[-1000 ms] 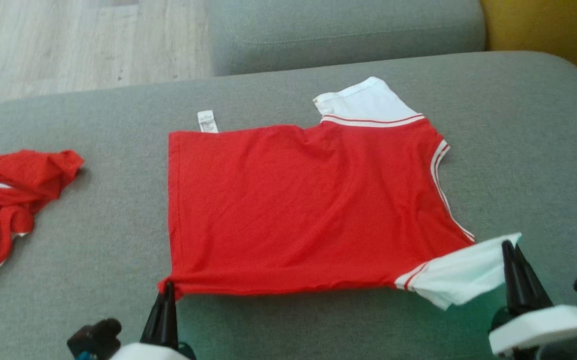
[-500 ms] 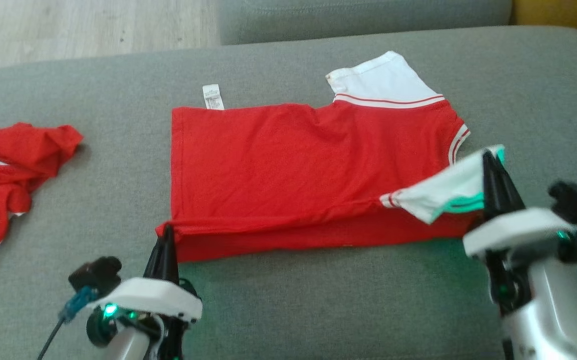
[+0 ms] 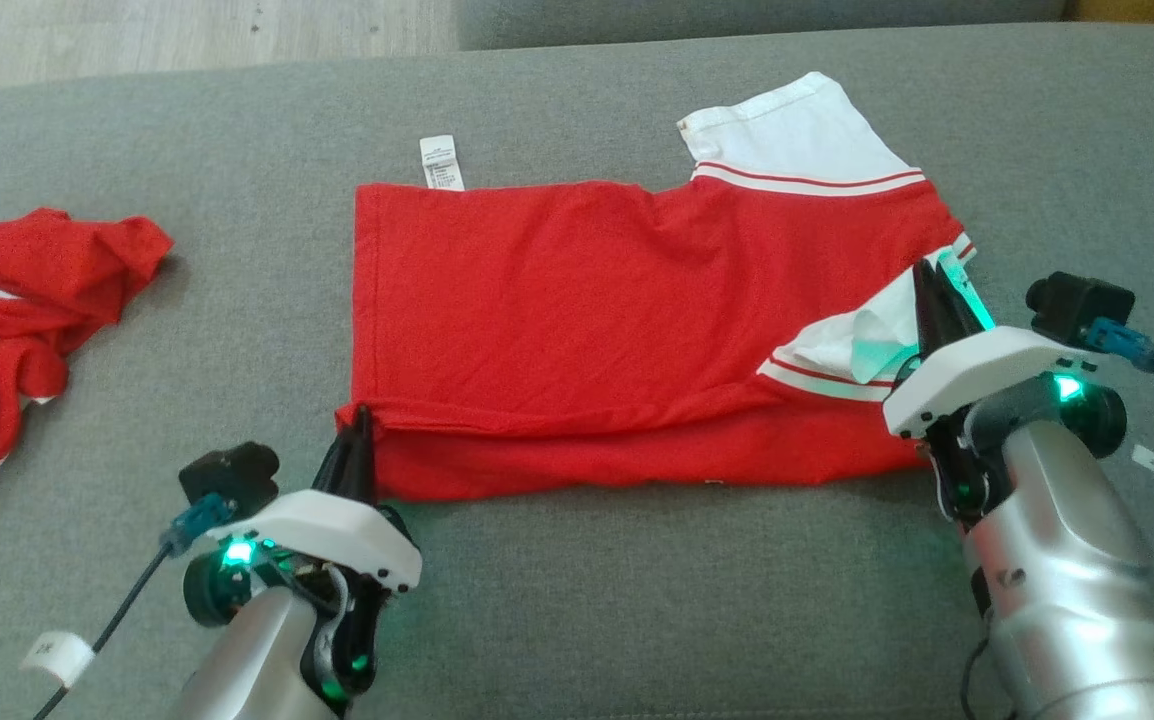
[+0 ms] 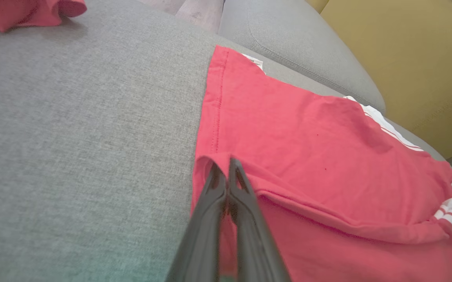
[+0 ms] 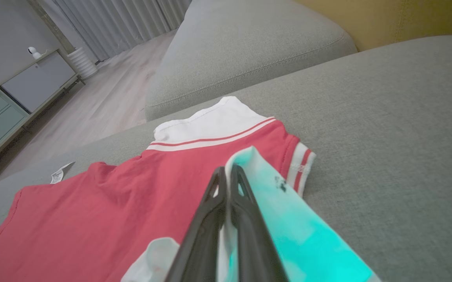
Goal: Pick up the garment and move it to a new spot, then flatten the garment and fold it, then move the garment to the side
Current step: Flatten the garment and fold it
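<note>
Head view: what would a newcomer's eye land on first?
The red shirt is spread on the grey cushion, with its near edge folded back. The left tool pinches its near-left corner, and the right tool its near white sleeve. A crumpled red garment lies at far left.

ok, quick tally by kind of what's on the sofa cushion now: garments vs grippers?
Garments: 2 (red-and-white shirt laid out, crumpled red garment to its left)
Grippers: 2 (left gripper shut on the shirt's hem corner, right gripper shut on its white sleeve)
Total: 4
</note>
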`<state>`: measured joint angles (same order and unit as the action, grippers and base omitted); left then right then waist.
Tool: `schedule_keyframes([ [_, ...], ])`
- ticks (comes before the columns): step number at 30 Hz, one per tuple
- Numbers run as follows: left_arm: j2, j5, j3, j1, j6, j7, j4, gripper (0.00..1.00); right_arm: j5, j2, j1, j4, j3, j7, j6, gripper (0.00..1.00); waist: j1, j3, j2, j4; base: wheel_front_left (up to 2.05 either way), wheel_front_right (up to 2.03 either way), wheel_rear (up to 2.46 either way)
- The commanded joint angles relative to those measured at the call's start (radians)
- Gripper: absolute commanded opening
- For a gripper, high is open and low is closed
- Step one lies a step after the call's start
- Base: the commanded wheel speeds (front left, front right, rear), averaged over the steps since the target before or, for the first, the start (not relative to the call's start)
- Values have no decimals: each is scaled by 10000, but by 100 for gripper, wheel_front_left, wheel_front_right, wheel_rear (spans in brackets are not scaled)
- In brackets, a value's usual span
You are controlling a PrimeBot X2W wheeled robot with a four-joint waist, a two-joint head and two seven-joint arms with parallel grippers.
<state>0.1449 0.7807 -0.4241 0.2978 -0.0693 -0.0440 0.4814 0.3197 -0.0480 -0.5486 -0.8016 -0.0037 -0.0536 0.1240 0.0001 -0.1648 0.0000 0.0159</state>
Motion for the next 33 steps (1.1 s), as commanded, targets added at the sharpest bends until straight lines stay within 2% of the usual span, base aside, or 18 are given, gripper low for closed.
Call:
schedule_keyframes([
  [1, 68, -131, 228, 512, 72, -84, -149, 88, -20, -22, -512, -12, 219, -307, 67, 100, -1, 4, 0, 9, 0, 0, 0],
  [2, 47, -151, 204, 556, 90, -123, -84, 100, -17, -22, -645, -272, 213, -418, 67, 100, -1, 13, 0, 17, 0, 0, 0],
  [8, 182, -349, 117, 583, 194, -469, -80, 100, 32, -22, -1170, -1347, 187, -1206, 67, 100, -1, 236, 0, 47, 0, 0, 0],
  [13, 539, -476, 113, 249, 188, -615, -758, 100, -513, -22, -1219, -1400, -41, -1778, 67, 100, -1, 542, 0, 18, 0, 0, 0],
  [17, 988, -501, 90, -356, 93, -383, -1693, 100, -922, -22, -853, -795, -280, -1958, 67, 100, -1, 810, 0, -27, 0, 0, 0],
  [23, 1728, -358, -143, -1690, -272, 778, -2793, 100, -1398, -22, 407, 546, -539, -1804, 67, 100, -1, 1031, 0, -87, 0, 0, 0],
  [28, 1712, 99, -98, -2170, -499, 1342, -2901, 100, -1510, -22, 1636, 1897, -642, -1135, 67, 100, -1, 934, 0, -234, 0, 0, 0],
  [33, 1546, 364, 113, -1958, -552, 1328, -2600, 100, -1385, -22, 2382, 2947, -613, -558, 67, 100, -1, 694, 0, -466, 0, 0, 0],
])
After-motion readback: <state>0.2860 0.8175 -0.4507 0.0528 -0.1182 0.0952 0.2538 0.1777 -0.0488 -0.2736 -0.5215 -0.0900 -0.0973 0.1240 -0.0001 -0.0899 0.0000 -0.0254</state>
